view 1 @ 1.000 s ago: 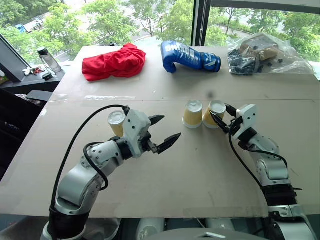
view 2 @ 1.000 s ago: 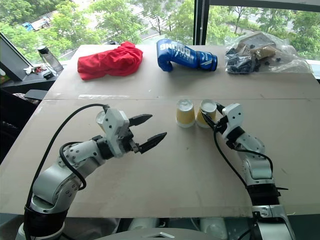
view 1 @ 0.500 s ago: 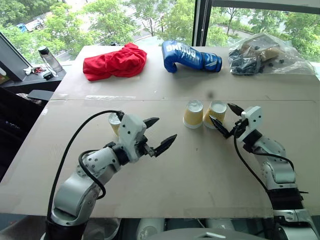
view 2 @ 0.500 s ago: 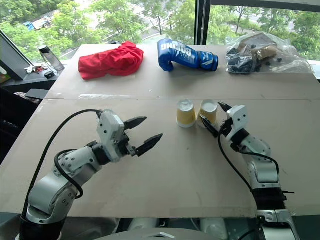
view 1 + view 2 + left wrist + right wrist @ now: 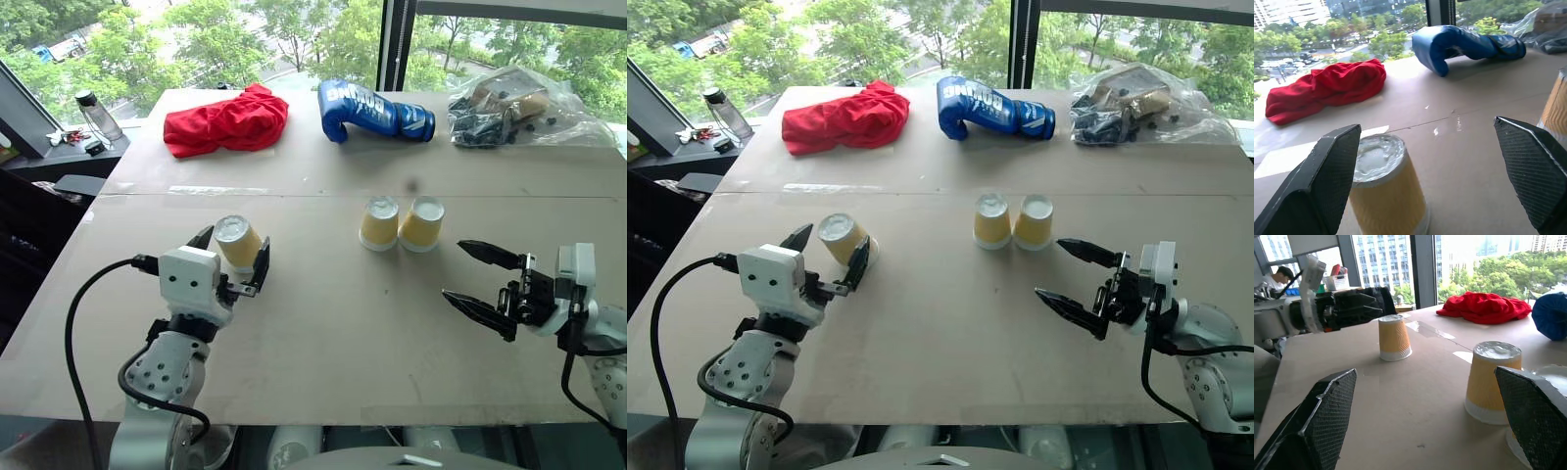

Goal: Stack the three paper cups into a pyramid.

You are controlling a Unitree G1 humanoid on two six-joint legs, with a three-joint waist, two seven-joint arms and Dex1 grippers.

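Two paper cups point(image 5: 378, 223) point(image 5: 421, 224) stand upside down, side by side, in the middle of the table. The third paper cup point(image 5: 238, 242) stands upside down at the left, apart from them. My left gripper point(image 5: 231, 255) is open and points away from me, with this cup between its spread fingers, close to the left finger point(image 5: 1317, 191). Nothing grips the cup point(image 5: 1386, 191). My right gripper point(image 5: 453, 269) is open and empty. It points left, to the right of the pair and nearer to me. No cup rests on another.
At the far side of the table point(image 5: 323, 323) lie a red cloth point(image 5: 225, 119), a blue boxing glove point(image 5: 372, 110) and a clear plastic bag of parts point(image 5: 519, 108). A bottle point(image 5: 95, 116) stands on a side shelf at the left.
My right gripper opened off the right-hand cup and drew back toward me and to the right. My left gripper swung left and now straddles the lone cup.
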